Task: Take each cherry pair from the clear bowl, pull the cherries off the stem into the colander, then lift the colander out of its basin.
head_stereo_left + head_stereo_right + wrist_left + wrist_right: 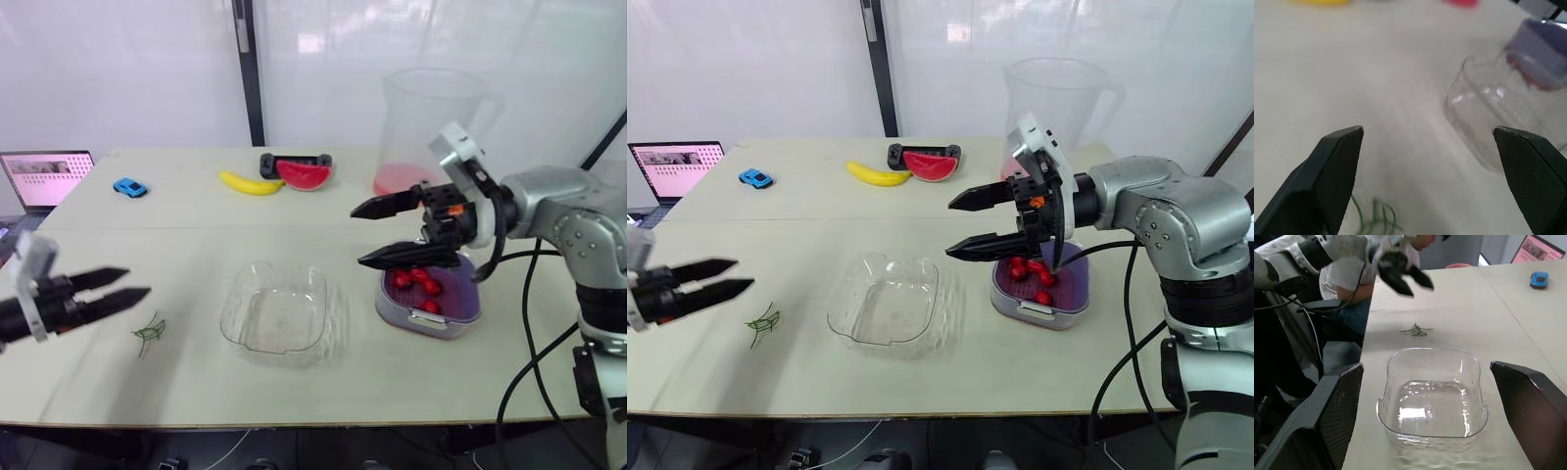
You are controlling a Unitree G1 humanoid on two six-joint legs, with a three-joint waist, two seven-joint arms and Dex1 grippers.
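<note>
Desk [196,225]: clear bowl [276,311] empty; cherries [416,284] sit in the colander [453,294].
Your right tool [949,230]: wide, empty, hovering by the colander; it is your nearer arm.
Your left tool [138,282]: parted, empty, well apart.

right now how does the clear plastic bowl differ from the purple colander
The clear rounded-square plastic bowl is empty, while the purple colander holds several red cherries. The bowl is colourless and see-through; the colander is tinted purple. The bowl rests straight on the pale table, whereas the colander sits inside a pale basin. Both stand upright and have rounded-square outlines.
</note>
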